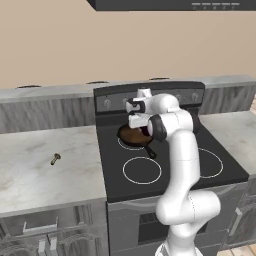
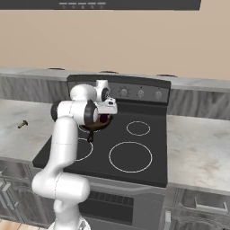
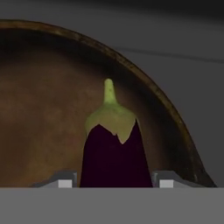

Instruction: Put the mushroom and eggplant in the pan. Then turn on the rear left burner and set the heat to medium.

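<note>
The eggplant point(image 3: 116, 157), dark purple with a green cap and stem, sits between my fingertips; my gripper point(image 3: 116, 181) is shut on it, low over the brown inside of the pan point(image 3: 43, 109). From the base, the pan point(image 1: 131, 136) rests on the rear left burner point(image 1: 121, 145) of the black cooktop, its black handle pointing toward the front. My hand hangs right above it. The tiny tan mushroom point(image 1: 55, 159) lies on the marble counter left of the stove, far from the gripper.
Round knobs point(image 2: 140, 93) line the stove's back panel behind the pan. More white burner rings point(image 1: 142, 170) mark the glass in front and to the right. Marble counter point(image 2: 197, 148) runs on both sides of the stove; a hood hangs above.
</note>
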Available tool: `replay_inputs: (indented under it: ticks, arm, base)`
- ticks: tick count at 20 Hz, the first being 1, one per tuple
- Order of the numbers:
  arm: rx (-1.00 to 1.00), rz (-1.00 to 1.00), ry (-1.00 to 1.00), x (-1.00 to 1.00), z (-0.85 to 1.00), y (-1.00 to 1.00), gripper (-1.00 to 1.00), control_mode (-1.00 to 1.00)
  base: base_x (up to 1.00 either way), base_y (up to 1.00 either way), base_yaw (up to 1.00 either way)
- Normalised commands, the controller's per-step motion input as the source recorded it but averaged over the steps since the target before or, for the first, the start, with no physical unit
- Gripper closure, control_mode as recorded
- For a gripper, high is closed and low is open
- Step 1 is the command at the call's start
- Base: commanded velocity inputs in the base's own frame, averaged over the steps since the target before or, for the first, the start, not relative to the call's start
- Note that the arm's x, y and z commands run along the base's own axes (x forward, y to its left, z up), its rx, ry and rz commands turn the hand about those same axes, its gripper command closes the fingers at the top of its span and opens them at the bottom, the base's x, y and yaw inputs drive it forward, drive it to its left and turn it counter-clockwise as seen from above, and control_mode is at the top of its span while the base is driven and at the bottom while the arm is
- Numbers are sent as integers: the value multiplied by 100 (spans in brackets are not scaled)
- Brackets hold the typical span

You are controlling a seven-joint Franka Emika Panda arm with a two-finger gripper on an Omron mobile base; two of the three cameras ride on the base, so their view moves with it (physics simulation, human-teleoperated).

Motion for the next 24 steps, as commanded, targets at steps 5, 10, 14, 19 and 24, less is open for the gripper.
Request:
replay_inputs:
  ticks: [5,10,14,19,24]
  arm:
    - [0,0,1,0,-3,0,-100,-100]
    - [0,0,1,0,0,0,-100,-100]
    - [0,0,2,-2,27,3,-100,-100]
    - [0,1,-1,-30,50,4,-100,-100]
    - [-6,3,0,-42,48,49,-100,-100]
  base:
    - [0,0,0]
    - [0,0,0]
    - [0,0,0]
    - [0,0,0]
    - [0,0,0]
